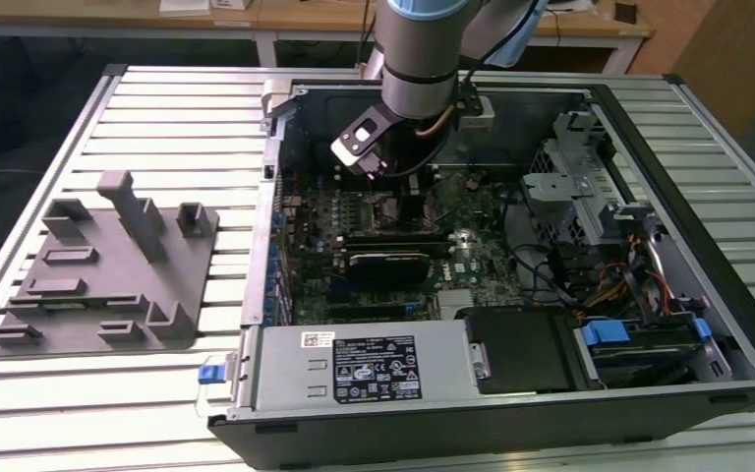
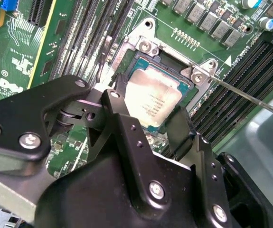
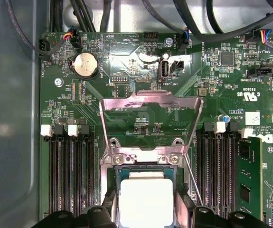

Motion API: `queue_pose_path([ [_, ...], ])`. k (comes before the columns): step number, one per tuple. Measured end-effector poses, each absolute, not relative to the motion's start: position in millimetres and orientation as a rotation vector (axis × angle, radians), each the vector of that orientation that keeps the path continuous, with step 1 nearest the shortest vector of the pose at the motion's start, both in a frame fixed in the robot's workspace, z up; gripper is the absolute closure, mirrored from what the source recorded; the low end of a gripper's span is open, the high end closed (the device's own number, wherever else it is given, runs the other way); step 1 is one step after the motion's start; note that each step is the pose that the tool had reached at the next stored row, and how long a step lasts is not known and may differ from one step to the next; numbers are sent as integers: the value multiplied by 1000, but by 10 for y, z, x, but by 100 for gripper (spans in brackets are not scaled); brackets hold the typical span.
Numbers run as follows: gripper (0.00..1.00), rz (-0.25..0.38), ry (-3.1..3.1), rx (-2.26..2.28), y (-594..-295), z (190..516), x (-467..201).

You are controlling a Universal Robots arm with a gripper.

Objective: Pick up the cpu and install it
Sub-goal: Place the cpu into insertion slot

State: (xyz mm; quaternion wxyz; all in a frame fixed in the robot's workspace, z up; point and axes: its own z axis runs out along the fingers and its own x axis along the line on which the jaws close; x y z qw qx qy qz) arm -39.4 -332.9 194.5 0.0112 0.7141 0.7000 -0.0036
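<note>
Table (image 1: 181,118): ribbed aluminium slats. Open PC case (image 1: 483,433) lies flat on it, toward the exterior view's right. Grey moulded fixture (image 1: 102,285) sits on the left, just beside the case.

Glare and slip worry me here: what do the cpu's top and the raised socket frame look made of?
The cpu: the top looks like matte silvery metal with a soft, even sheen. Its thin rim looks like greenish circuit board. The raised frame: apparently bare stamped steel with a shiny finish, judging by its bright, uneven reflections.
</note>
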Motion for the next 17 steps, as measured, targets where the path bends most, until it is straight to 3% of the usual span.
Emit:
queue_pose_path([
  [17,42,-11,2184,2228,-3329,2069,-394],
])
